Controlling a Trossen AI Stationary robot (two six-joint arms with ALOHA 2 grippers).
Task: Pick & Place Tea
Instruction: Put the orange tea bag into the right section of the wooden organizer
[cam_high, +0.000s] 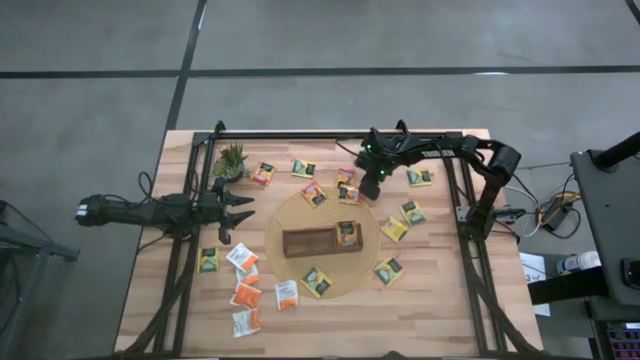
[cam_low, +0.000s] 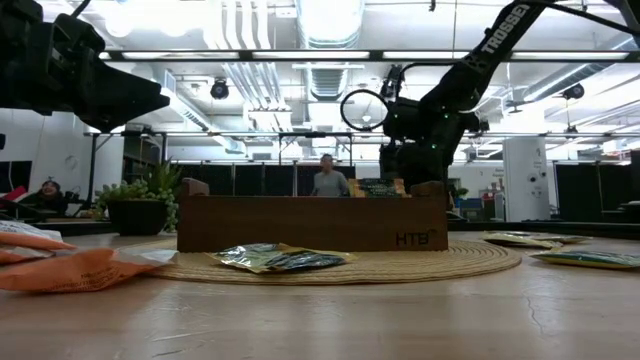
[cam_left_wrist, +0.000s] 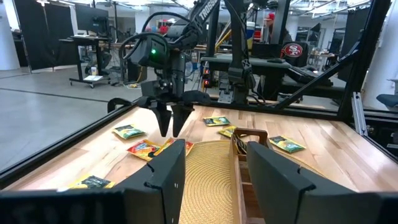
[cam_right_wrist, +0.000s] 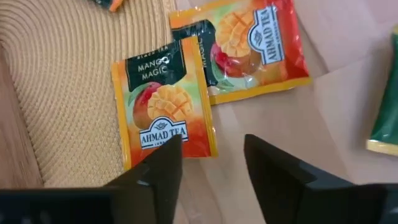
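The right claw (cam_high: 369, 189) hangs over the far edge of the round woven straw mat (cam_high: 372, 245) on the light wooden table (cam_high: 470, 300). Its two dark fingers (cam_right_wrist: 158, 171) are apart and hold nothing. Right under it lie two small flat orange mango tea sachets. One mango sachet (cam_right_wrist: 163, 106) lies on the mat, just in front of the fingertips. The other mango sachet (cam_right_wrist: 252, 46) lies a bit farther from the claw, partly on the mat and partly on the table, and its edge is tucked under the first one.

The brown wooden divided tray (cam_high: 322, 241) sits in the middle of the mat, closer to the front of the table than the right claw. One yellow and dark sachet (cam_high: 347, 233) lies in the tray's right part.

More small tea sachets lie all around. Some yellow and dark ones (cam_high: 404, 220) lie to the right of the right claw.

The left claw (cam_high: 243, 208) waits over the left side of the table, well apart from the tray. Its fingers (cam_left_wrist: 163, 182) are apart and hold nothing. A small green potted plant (cam_high: 232, 160) stands near it, toward the back. Orange and white sachets (cam_high: 245, 290) lie near it, toward the front.
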